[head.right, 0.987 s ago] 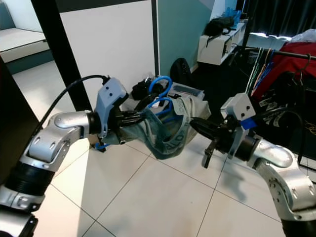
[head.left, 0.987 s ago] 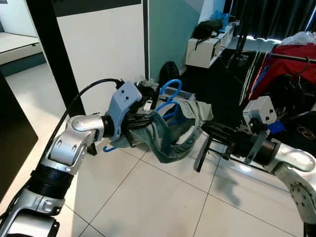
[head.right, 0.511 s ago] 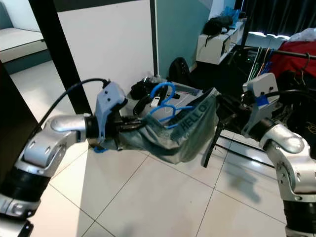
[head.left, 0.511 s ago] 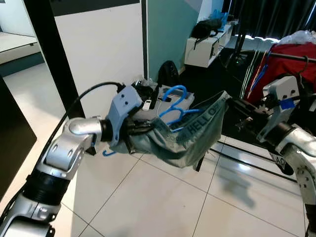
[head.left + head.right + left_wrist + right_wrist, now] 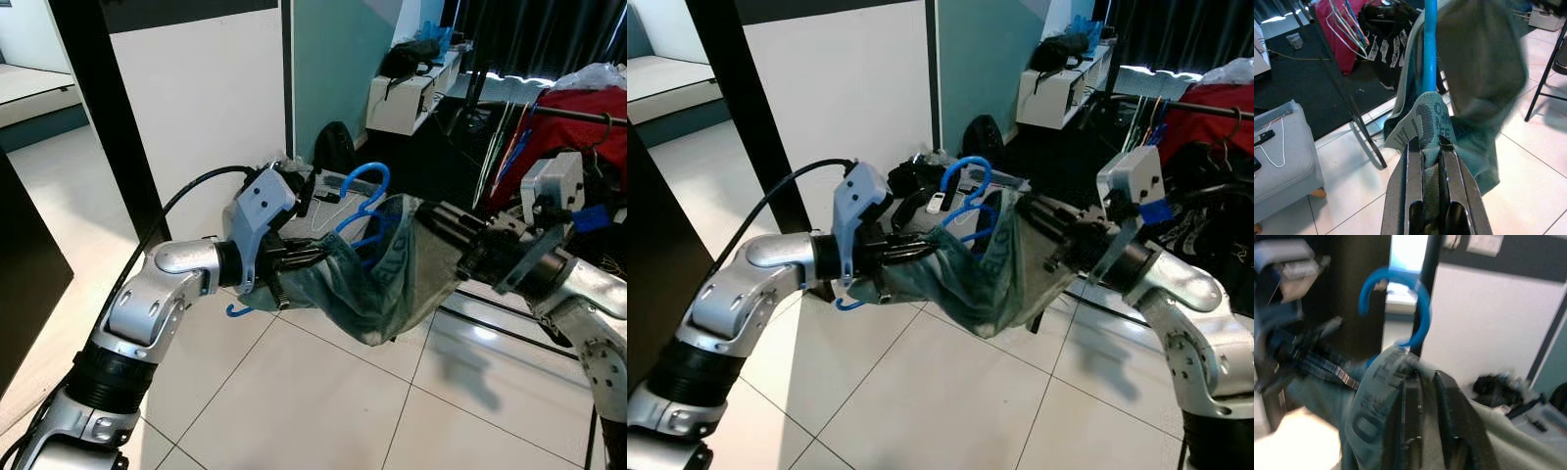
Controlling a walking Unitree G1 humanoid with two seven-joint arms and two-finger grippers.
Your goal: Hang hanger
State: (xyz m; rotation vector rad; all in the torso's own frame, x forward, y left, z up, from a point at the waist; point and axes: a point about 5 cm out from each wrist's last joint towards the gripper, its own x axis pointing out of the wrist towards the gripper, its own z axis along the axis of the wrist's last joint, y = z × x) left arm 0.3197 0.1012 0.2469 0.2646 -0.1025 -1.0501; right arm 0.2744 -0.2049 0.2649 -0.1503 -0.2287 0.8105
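A blue plastic hanger [image 5: 361, 184] sticks up out of a grey-green garment [image 5: 387, 289] with printed letters, held in the air between my two arms. My left gripper [image 5: 315, 257] is shut on one bunched end of the garment; in the left wrist view the lettered band [image 5: 1431, 120] is pinched between the fingers [image 5: 1414, 164], and the blue hanger bar [image 5: 1430, 44] runs on beyond it. My right gripper [image 5: 438, 221] is shut on the garment's other edge, close beside the hanger hook [image 5: 1400, 298]. Cloth hides the hanger's lower part.
A clothes rail [image 5: 578, 113] with red and dark clothes stands at the right. A grey box [image 5: 1004, 186] with small items sits on the floor behind the garment. A black pillar [image 5: 103, 108] and a white wall panel [image 5: 211, 88] stand at the left; tiled floor [image 5: 313, 401] lies below.
One second ago the right gripper was beside the garment. It then gripped the edge and stretched it out to the right. Now it has come back toward the hanger, and the cloth sags.
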